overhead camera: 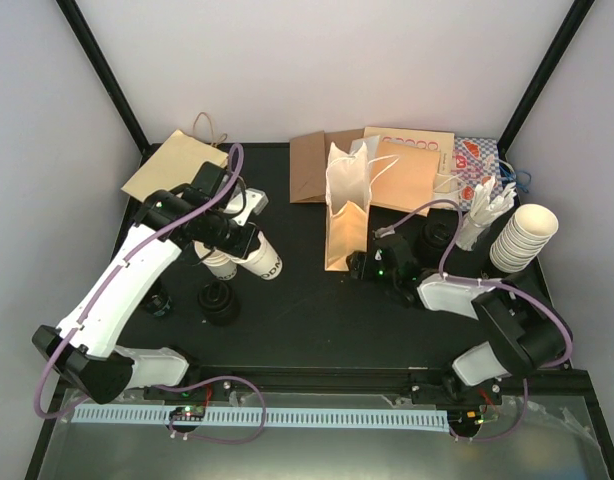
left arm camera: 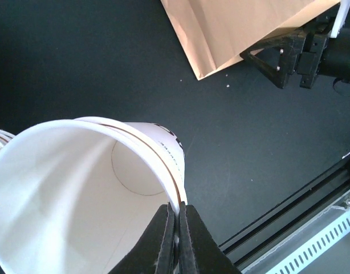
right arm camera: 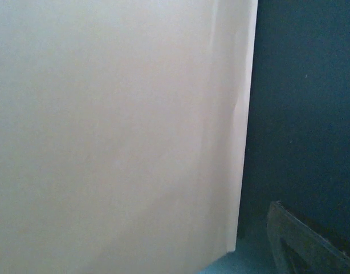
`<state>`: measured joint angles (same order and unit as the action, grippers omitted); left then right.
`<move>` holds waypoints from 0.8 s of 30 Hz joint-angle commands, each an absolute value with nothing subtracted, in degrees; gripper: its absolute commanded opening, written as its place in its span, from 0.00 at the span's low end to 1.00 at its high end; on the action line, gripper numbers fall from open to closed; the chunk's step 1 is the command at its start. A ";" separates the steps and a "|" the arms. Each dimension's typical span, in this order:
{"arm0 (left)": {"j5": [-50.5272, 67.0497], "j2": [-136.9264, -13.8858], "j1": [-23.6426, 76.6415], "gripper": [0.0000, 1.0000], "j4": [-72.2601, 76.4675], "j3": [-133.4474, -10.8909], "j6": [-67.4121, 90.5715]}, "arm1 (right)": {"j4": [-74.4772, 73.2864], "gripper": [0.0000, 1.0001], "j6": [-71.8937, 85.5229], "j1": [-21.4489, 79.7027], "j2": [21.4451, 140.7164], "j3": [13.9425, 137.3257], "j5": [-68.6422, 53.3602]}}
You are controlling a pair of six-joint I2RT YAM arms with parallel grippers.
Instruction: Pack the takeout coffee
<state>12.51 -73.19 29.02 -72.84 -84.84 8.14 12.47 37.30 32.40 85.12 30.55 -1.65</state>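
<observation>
The takeout coffee is out of view. My left gripper (left arm camera: 177, 216) is shut on the rim of a lidless cream-white paper cup (left arm camera: 78, 188). In the top view this cup (overhead camera: 257, 260) lies tilted at the left of the table, and more cream cups sit just to the left of it. An open paper bag (overhead camera: 347, 215) stands upright mid-table. My right gripper (overhead camera: 367, 266) is low beside the bag's right bottom corner. The bag's wall (right arm camera: 118, 131) fills the right wrist view. One of its fingers (right arm camera: 303, 242) shows apart from the bag, and the other is hidden behind it.
Black lids (overhead camera: 220, 305) lie near the left arm, and more black lids (overhead camera: 437, 238) sit right of the bag. A stack of lidless cups (overhead camera: 522, 238) and white stirrers (overhead camera: 484, 212) stand at the right. Flat paper bags (overhead camera: 407, 170) lie at the back.
</observation>
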 commanded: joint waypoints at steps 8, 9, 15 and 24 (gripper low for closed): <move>15.40 -73.04 30.11 0.02 -69.99 -83.10 7.89 | 12.36 1.00 27.12 36.16 72.02 22.06 -1.63; 15.41 -73.04 30.19 0.02 -69.96 -83.13 7.76 | 11.91 1.00 26.58 37.44 70.54 21.72 -0.94; 16.27 -74.86 30.61 0.02 -69.75 -83.08 7.56 | 11.48 1.00 24.17 43.83 63.30 19.73 1.58; 17.76 -74.88 31.29 0.02 -69.40 -82.29 7.41 | 10.80 1.00 18.24 50.08 58.27 19.42 1.69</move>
<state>15.55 -74.83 30.83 -70.87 -82.30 8.12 10.24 22.52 47.75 59.79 19.66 0.32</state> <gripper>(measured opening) 0.024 0.999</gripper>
